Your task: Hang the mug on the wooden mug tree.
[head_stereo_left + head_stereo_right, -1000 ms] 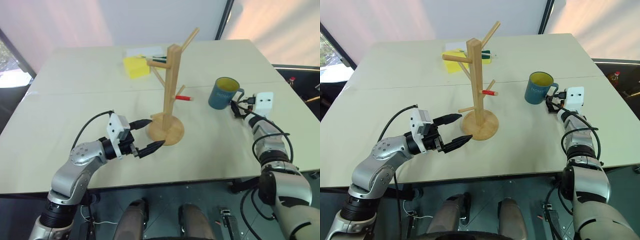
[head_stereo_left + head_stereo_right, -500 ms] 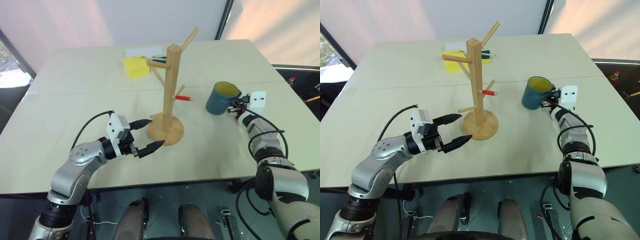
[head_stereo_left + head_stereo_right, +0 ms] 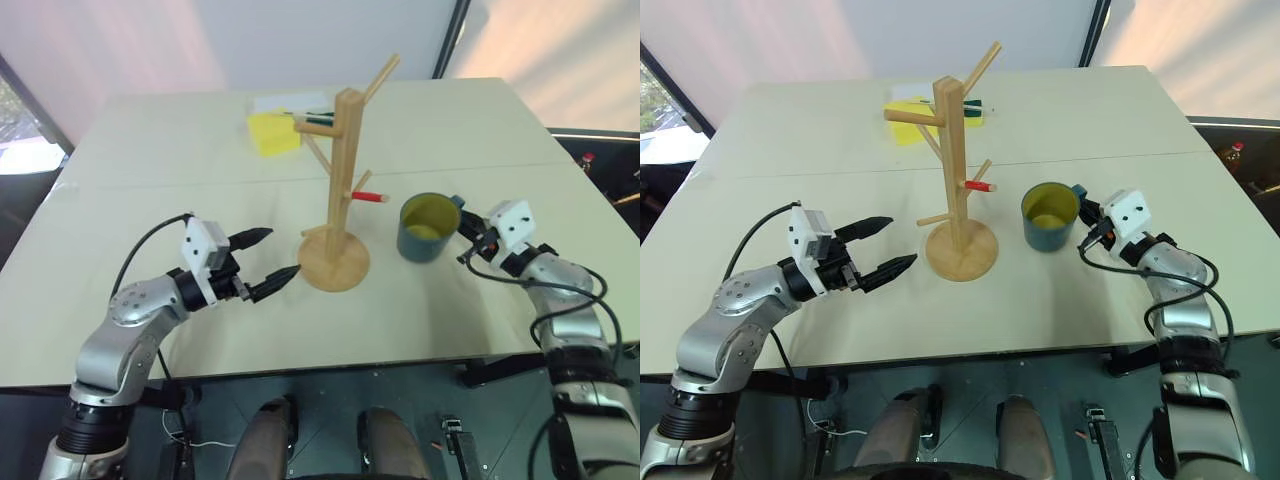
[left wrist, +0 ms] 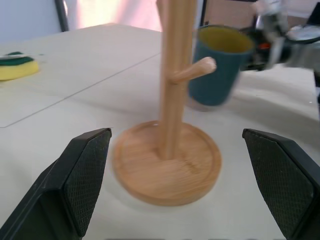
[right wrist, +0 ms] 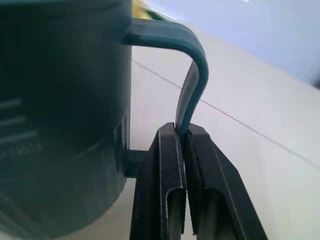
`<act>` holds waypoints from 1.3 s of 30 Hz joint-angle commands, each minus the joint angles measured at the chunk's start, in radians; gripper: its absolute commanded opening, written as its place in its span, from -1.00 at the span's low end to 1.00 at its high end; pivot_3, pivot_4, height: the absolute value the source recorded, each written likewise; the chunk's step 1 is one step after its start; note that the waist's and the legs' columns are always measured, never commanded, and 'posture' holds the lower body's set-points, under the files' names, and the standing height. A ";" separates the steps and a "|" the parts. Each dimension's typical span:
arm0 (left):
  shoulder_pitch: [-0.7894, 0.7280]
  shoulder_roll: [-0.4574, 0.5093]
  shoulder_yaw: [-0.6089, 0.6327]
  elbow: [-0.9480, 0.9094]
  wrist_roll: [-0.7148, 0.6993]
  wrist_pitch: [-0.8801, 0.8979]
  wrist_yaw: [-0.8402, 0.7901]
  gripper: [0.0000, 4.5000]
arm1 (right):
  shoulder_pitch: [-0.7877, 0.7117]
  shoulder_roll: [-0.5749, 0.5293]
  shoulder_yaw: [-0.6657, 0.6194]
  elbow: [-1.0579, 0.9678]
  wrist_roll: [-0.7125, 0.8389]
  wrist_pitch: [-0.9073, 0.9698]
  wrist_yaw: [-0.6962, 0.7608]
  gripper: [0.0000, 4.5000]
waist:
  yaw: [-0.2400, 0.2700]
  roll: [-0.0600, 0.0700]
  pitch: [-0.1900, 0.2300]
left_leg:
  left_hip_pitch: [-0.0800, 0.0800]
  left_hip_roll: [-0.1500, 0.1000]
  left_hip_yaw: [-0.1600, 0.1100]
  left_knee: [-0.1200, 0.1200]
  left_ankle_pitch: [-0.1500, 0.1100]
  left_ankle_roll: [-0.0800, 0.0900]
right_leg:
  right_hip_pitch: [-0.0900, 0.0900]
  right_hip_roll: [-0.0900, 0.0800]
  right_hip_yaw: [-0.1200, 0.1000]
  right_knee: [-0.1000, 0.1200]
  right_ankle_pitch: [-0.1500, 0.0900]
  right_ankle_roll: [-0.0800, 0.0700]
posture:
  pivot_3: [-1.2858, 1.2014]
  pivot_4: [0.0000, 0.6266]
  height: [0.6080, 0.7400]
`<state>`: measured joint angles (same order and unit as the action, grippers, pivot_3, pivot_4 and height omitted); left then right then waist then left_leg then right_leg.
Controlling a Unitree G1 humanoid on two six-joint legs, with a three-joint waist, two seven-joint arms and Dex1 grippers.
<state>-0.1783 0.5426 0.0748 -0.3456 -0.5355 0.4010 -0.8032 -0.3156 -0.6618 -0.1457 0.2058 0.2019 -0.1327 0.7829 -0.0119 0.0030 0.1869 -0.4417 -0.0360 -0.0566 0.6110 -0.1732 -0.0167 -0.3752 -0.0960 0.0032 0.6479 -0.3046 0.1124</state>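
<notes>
My right jaws [image 5: 186, 145] are now clamped on the mug [image 3: 428, 229] handle, carrying it toward the tree [image 3: 340, 190]; left jaws [image 3: 268, 262] wide open, backed off, empty.

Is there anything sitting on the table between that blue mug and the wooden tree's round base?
No. In the right eye view, only bare table separates the mug from the wooden mug tree; they stand close but apart.

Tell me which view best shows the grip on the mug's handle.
The right wrist view: the right pincer is shut on the handle of the mug, close up. Both eye views show the mug whole but the grip small. The left wrist view shows it behind the wooden mug tree.
</notes>
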 commanded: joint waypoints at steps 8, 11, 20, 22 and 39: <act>-0.063 0.031 0.093 0.056 -0.051 -0.041 -0.056 1.00 | 0.026 -0.176 -0.017 -0.610 0.088 0.341 0.044 -0.98 | 0.003 -0.002 0.001 | -0.001 0.001 -0.001 0.001 -0.002 -0.003 | 0.000 -0.003 0.001 -0.003 0.000 -0.002 | 0.03 -0.52 1.00; -0.072 0.038 0.104 0.049 -0.084 -0.020 -0.069 1.00 | -0.016 -0.209 -0.015 -0.684 0.115 0.432 0.053 -0.98 | 0.007 -0.002 0.001 | -0.003 0.001 -0.001 0.000 -0.001 -0.002 | -0.001 -0.004 0.001 -0.006 0.000 -0.002 | 0.03 -0.52 1.00; -0.080 0.052 0.097 0.007 -0.135 0.026 -0.079 1.00 | -0.086 -0.228 0.013 -0.727 0.133 0.511 0.065 -0.98 | 0.016 -0.002 0.001 | -0.005 0.000 0.000 -0.005 0.000 0.000 | -0.002 -0.003 0.000 -0.012 0.000 -0.001 | 0.03 -0.52 1.00; -0.080 0.057 0.096 -0.006 -0.147 0.037 -0.082 1.00 | -0.095 -0.228 0.019 -0.731 0.133 0.520 0.069 -0.98 | 0.018 -0.002 0.001 | -0.005 0.000 0.000 -0.005 0.000 0.000 | -0.002 -0.003 0.000 -0.012 0.000 -0.001 | 0.03 -0.52 1.00; -0.117 0.094 0.078 -0.137 -0.254 0.143 -0.071 1.00 | -0.223 -0.175 0.171 -0.672 0.035 0.558 0.029 -0.98 | 0.022 -0.002 0.001 | -0.004 0.001 -0.001 -0.004 0.000 0.000 | -0.001 -0.002 -0.001 -0.013 0.001 -0.001 | 0.03 -0.52 1.00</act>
<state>-0.2840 0.6288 0.1451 -0.4452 -0.7754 0.5428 -0.8785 -0.5131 -0.8404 0.0370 -0.4553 0.2469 0.4324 0.8239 0.0105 0.0006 0.1882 -0.4459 -0.0354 -0.0571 0.6067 -0.1736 -0.0168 -0.3757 -0.0982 0.0021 0.6354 -0.3041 0.1113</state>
